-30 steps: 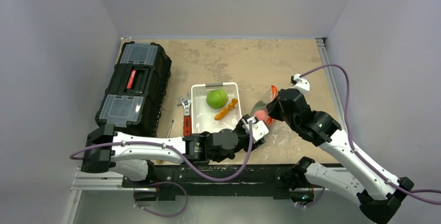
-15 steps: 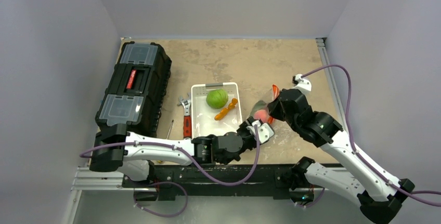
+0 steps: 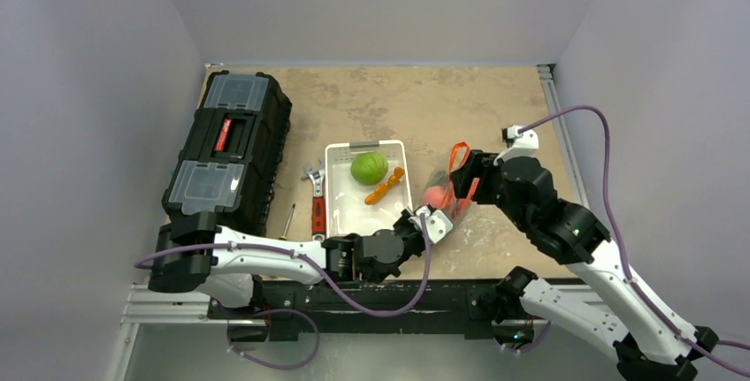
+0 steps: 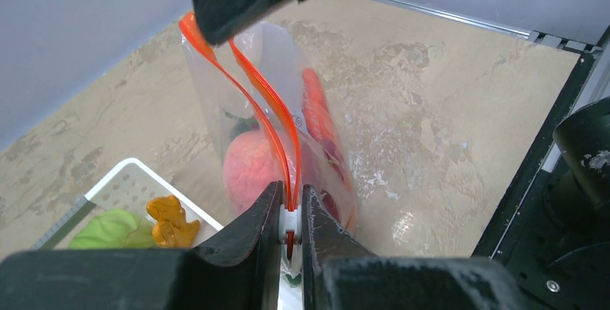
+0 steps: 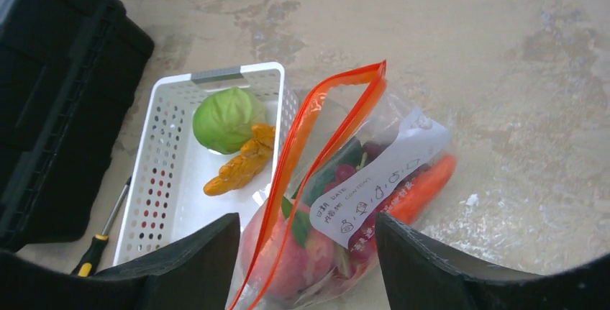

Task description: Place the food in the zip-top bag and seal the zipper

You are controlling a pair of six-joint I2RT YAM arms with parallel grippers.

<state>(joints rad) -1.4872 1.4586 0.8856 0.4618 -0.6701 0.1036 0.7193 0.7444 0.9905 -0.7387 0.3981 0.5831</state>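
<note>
The zip-top bag (image 3: 440,194) stands right of the tray, holding a pink peach (image 5: 288,260), an orange carrot (image 5: 424,188), dark grapes and greens. Its red-orange zipper (image 5: 316,108) gapes in a long loop. My left gripper (image 4: 290,216) is shut on the white slider at the near end of the zipper (image 4: 252,101). My right gripper (image 5: 306,267) hangs open over the bag, one finger on each side, gripping nothing. A green cabbage (image 3: 369,167) and a knobby orange vegetable (image 3: 386,186) lie in the tray.
The white tray (image 3: 349,209) sits mid-table. A red-handled wrench (image 3: 317,209) and a yellow-handled screwdriver (image 3: 287,219) lie to its left. A black toolbox (image 3: 228,151) fills the left side. Bare tabletop lies behind and right of the bag.
My right gripper has opened and let go of the bag's top, which sprang into a loop. My left gripper has closed onto the slider.
</note>
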